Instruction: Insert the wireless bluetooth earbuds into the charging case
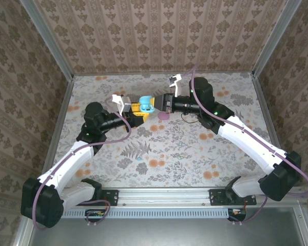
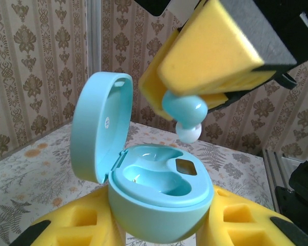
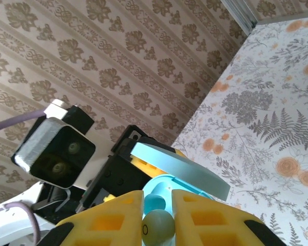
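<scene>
The right gripper (image 2: pixel 191 95) is clamped on a small pale-blue rounded plastic earbud (image 2: pixel 184 109), its white tip pointing down. Just below, not touching, sits the moulded well of the mint-blue pebble-shaped plastic charging case (image 2: pixel 161 197), lid hinged open, pinched between the left gripper's (image 1: pixel 135 109) yellow foam pads. Both arms reach inward and meet above the floral mat (image 1: pixel 195 154), towards its far side. The right arm likely needs only to go straight down.

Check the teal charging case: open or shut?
Open. The charging case has its lid hinged upright, leaving both wells exposed; a teal earbud hangs above them, not yet in.
</scene>
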`<action>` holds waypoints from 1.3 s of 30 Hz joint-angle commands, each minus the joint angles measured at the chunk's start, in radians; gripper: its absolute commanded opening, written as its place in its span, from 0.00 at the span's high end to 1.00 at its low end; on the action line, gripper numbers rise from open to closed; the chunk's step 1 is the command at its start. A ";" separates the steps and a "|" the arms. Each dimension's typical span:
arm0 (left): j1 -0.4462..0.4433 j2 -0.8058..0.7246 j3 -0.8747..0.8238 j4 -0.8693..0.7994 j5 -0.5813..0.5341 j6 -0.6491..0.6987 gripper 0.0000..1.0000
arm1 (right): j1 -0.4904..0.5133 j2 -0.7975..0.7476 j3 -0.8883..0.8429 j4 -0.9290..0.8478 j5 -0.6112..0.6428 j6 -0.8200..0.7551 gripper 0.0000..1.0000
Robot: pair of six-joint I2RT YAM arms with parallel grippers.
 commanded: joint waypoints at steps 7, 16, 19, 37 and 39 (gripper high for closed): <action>-0.003 -0.008 0.030 0.050 0.017 -0.028 0.72 | 0.015 0.015 0.036 -0.047 0.081 -0.068 0.79; -0.004 -0.006 0.033 0.070 0.019 -0.044 0.71 | 0.021 0.017 0.033 -0.042 0.104 -0.075 0.79; -0.004 -0.006 0.029 0.080 0.018 -0.053 0.71 | 0.026 0.021 0.035 -0.032 0.105 -0.073 0.79; -0.005 -0.008 0.016 0.112 0.000 -0.075 0.72 | 0.031 -0.003 0.035 -0.052 0.155 -0.074 0.62; -0.004 -0.008 0.014 0.111 -0.003 -0.073 0.72 | 0.030 -0.014 0.036 -0.057 0.162 -0.074 0.61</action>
